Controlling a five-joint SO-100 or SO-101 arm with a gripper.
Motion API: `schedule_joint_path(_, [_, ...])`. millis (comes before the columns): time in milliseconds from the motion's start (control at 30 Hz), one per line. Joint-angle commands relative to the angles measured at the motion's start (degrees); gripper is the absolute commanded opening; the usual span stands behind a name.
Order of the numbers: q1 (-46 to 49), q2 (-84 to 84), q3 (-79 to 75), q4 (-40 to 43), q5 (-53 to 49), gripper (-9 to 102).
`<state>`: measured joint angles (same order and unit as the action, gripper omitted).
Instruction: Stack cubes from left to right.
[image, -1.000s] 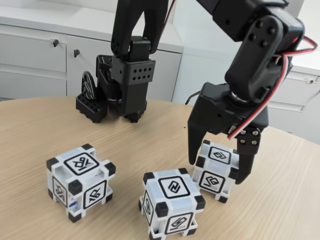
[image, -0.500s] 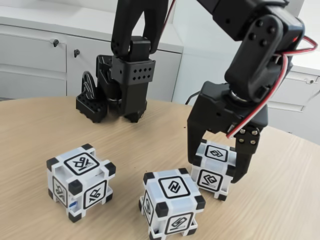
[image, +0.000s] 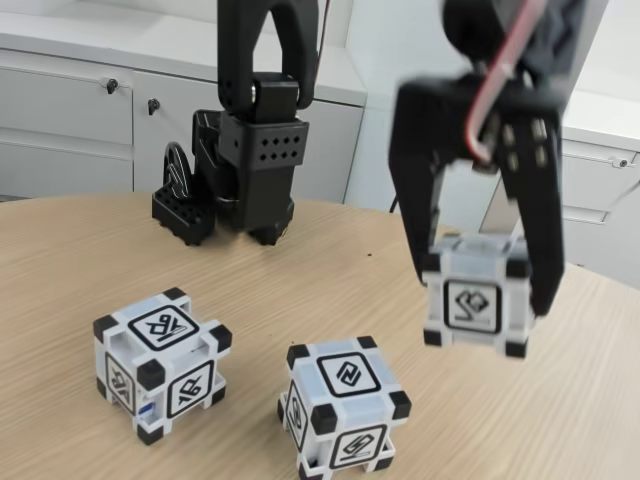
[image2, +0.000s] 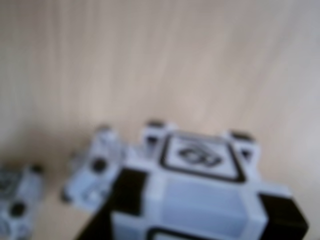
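Observation:
Three white cubes with black corners and glyph faces are in the fixed view. The left cube (image: 160, 365) and the middle cube (image: 342, 405) rest on the wooden table (image: 300, 270). The right cube (image: 472, 305) hangs well above the table, with my gripper (image: 485, 290) shut on its two sides. It is to the right of the middle cube and higher than its top. The wrist view is blurred. There the held cube (image2: 200, 190) looms large at the bottom, with the middle cube (image2: 97, 167) and the left cube (image2: 15, 200) on the table beyond it to the left.
The arm's black base (image: 245, 170) stands at the back of the table. White cabinets (image: 70, 110) run behind it. The round table's edge curves away at the right. Bare wood lies between the cubes and to the right of the middle one.
My gripper closed on the right cube and lifted it off the table, rising quickly. The other two cubes have not moved.

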<state>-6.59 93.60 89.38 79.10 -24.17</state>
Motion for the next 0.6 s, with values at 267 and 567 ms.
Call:
schedule_joint_path(267, [18.5, 15.6, -2.8, 0.5, 2.3, 20])
schedule_joint_path(567, [31.5, 16.1, -1.8, 0.5, 1.2, 20])
